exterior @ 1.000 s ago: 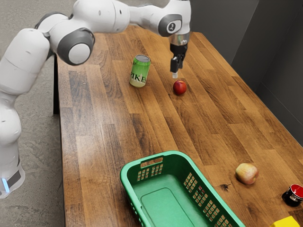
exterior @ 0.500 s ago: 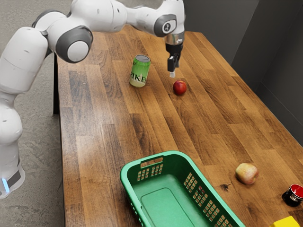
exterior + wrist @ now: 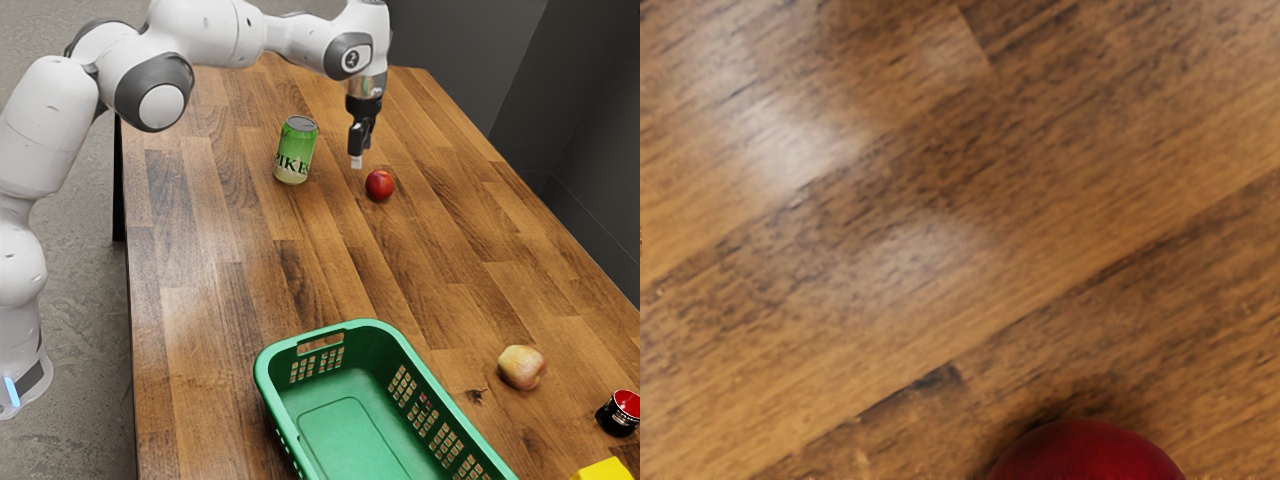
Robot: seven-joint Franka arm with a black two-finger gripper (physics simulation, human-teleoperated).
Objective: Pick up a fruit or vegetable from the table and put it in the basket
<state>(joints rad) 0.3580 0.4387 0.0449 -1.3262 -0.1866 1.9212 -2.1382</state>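
Exterior view: your pincer [image 3: 358, 160] hangs near the red fruit [image 3: 380, 185], toward the green can [image 3: 296, 151]; whether it is clenched or released, you cannot tell. The fruit lies on the tabletop [image 3: 220, 270], outside the green basket [image 3: 375, 328]. Wrist view: you see its rounded surface against wood grain.

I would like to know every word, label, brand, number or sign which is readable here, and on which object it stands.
"PIKE": on the green can; the word runs to the can's edge, so more letters may be hidden.
Pale marks on the small black container: too small to read.
Mark on the arm's round joint cap: too small to read.
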